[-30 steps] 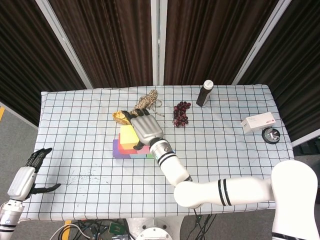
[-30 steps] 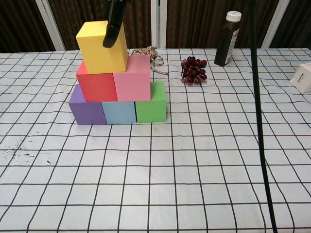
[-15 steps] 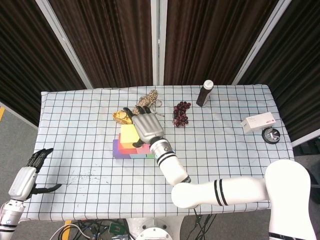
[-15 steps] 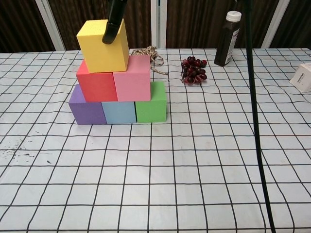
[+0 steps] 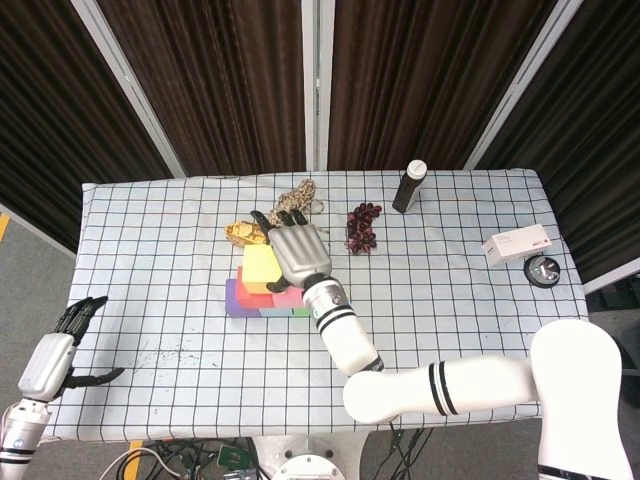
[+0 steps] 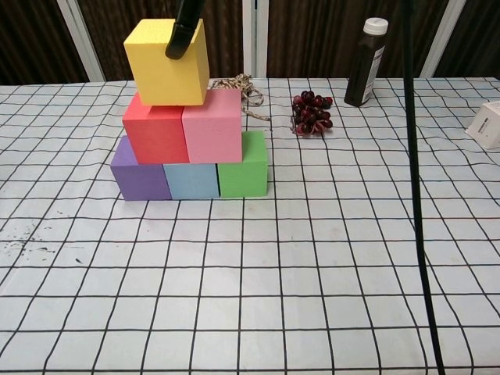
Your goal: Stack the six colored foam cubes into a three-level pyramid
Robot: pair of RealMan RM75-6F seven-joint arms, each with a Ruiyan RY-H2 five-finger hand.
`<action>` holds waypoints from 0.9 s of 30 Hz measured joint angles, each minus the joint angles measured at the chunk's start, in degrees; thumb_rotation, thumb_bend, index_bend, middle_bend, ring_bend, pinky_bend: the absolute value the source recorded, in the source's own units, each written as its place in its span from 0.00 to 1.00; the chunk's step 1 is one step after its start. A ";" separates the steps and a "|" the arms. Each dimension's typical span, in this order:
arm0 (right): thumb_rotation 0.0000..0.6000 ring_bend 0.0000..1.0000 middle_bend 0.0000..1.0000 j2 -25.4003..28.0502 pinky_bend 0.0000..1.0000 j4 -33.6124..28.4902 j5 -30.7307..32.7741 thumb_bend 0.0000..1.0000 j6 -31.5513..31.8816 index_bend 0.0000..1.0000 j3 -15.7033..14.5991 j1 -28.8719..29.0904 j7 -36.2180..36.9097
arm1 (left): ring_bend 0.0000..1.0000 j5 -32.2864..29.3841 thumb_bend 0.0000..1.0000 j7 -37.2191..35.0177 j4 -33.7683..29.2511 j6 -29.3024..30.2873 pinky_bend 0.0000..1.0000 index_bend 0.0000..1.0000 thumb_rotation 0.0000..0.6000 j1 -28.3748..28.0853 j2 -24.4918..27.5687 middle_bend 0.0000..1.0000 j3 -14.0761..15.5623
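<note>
Left hand (image 5: 48,362) sits low at the frame's bottom left, fingers apart and empty, off the table (image 5: 150,230) edge. Centre-left, the yellow cube (image 6: 166,62) tops the pyramid over red (image 6: 153,123) and pink (image 6: 211,125), with purple (image 6: 140,172), blue (image 6: 191,179) and green (image 6: 243,167) below. Right hand (image 5: 297,254) hovers over it, one dark fingertip (image 6: 180,43) on the yellow face; whether it grips, I cannot tell.
</note>
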 measured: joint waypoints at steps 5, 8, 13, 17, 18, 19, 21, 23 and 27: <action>1.00 0.08 0.45 -1.12 0.00 0.27 0.55 0.12 0.75 0.00 0.11 0.73 -0.24 | 0.00 -0.07 0.00 -0.01 -0.02 0.01 0.00 0.03 1.00 -0.02 0.08 0.08 -0.03; 1.00 0.08 0.45 -1.29 0.00 0.39 0.81 0.12 0.95 0.00 0.14 0.89 -0.46 | 0.00 -0.14 0.00 -0.12 0.01 0.03 0.00 0.03 1.00 0.01 0.10 0.08 -0.04; 1.00 0.08 0.45 -1.46 0.00 0.53 1.41 0.12 1.05 0.00 0.31 1.07 -0.79 | 0.00 -0.15 0.00 -0.21 0.19 -0.07 0.00 0.03 1.00 -0.01 -0.01 0.08 0.01; 1.00 0.08 0.45 -1.62 0.00 0.74 1.36 0.12 1.01 0.00 0.40 1.23 -0.93 | 0.00 -0.07 0.00 -0.10 0.28 -0.24 0.00 0.03 1.00 -0.06 -0.11 0.08 0.12; 1.00 0.08 0.45 -1.69 0.00 0.86 1.37 0.12 1.02 0.00 0.43 1.30 -1.00 | 0.00 -0.05 0.00 -0.08 0.28 -0.27 0.00 0.03 1.00 -0.08 -0.14 0.08 0.14; 1.00 0.08 0.45 -1.76 0.00 0.92 1.38 0.12 1.07 0.00 0.45 1.34 -1.03 | 0.00 -0.05 0.00 -0.12 0.27 -0.28 0.00 0.03 1.00 -0.10 -0.14 0.08 0.14; 1.00 0.08 0.45 -1.89 0.00 1.02 1.40 0.12 1.24 0.00 0.44 1.41 -1.15 | 0.00 -0.07 0.00 -0.14 0.29 -0.25 0.00 0.03 1.00 -0.10 -0.14 0.08 0.12; 1.00 0.08 0.45 -1.94 0.00 1.02 1.52 0.12 1.28 0.00 0.36 1.42 -1.31 | 0.00 -0.04 0.00 -0.18 0.31 -0.24 0.00 0.03 1.00 -0.11 -0.11 0.08 0.13; 1.00 0.08 0.45 -1.95 0.00 0.95 1.58 0.12 1.29 0.00 0.38 1.39 -1.46 | 0.00 -0.02 0.00 -0.20 0.31 -0.18 0.00 0.03 1.00 -0.09 -0.09 0.08 0.16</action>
